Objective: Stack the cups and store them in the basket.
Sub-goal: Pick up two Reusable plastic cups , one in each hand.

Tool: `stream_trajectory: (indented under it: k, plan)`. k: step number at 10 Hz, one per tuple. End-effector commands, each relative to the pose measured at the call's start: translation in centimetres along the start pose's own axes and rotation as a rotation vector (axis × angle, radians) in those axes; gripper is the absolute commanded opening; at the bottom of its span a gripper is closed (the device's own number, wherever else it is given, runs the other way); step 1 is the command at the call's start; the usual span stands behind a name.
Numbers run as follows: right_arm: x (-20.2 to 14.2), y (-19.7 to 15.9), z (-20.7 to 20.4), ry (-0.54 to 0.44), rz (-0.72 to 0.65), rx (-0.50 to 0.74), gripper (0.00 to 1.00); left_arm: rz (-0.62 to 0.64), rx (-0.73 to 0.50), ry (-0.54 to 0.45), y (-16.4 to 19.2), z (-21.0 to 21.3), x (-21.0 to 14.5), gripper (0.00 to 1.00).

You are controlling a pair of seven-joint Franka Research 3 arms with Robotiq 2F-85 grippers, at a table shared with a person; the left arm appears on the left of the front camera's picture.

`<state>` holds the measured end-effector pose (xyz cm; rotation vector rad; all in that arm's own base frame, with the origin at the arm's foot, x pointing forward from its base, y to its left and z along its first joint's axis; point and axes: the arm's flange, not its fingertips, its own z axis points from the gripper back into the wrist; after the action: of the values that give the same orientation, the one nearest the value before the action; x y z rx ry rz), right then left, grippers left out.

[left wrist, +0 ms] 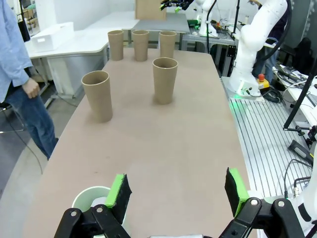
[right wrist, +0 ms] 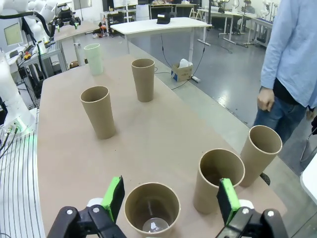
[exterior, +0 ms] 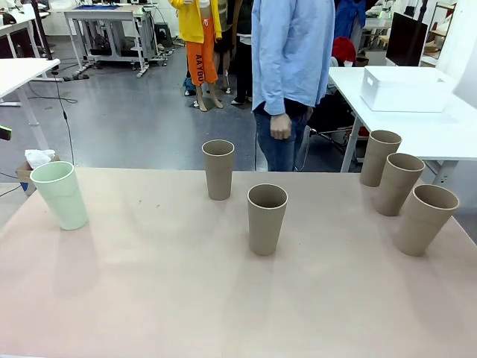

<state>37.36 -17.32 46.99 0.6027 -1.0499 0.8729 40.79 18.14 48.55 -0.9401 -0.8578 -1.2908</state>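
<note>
Five tan cups stand upright on the pinkish table: one at the far middle [exterior: 218,169], one in the centre [exterior: 267,218], and a row of three on the right [exterior: 380,157] [exterior: 398,183] [exterior: 425,219]. The mint green cup [exterior: 59,195] stands alone at the left. The white basket [exterior: 406,88] sits on a separate white table at the far right. My left gripper [left wrist: 177,193] is open, with the mint cup [left wrist: 91,198] just beside its left finger. My right gripper [right wrist: 171,198] is open to the right of the nearest tan cup [right wrist: 151,208].
A person in a blue shirt [exterior: 291,74] stands at the table's far edge, hand hanging at the side. A gap of floor separates the pinkish table [exterior: 186,298] from the basket's table. The front half of the table is bare.
</note>
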Motion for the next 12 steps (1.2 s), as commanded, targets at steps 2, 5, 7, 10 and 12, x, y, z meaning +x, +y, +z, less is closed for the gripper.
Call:
stream_trajectory:
  k: [2,5,7,10,12]
  plan:
    - [0.26,-0.08,0.08,-0.008,0.008,-0.001,1.0,-0.013,-0.002,-0.007,-0.1,0.05,0.13,1.0]
    - [0.26,-0.08,0.08,-0.008,0.008,-0.001,1.0,-0.013,-0.002,-0.007,-0.1,0.05,0.13,1.0]
    - [0.26,-0.08,0.08,-0.008,0.008,-0.001,1.0,-0.013,-0.002,-0.007,-0.1,0.05,0.13,1.0]
    - [0.26,-0.08,0.08,-0.008,0.008,-0.001,1.0,-0.013,-0.002,-0.007,-0.1,0.05,0.13,1.0]
    - [0.26,-0.08,0.08,-0.008,0.008,-0.001,1.0,-0.013,-0.002,-0.007,-0.1,0.05,0.13,1.0]
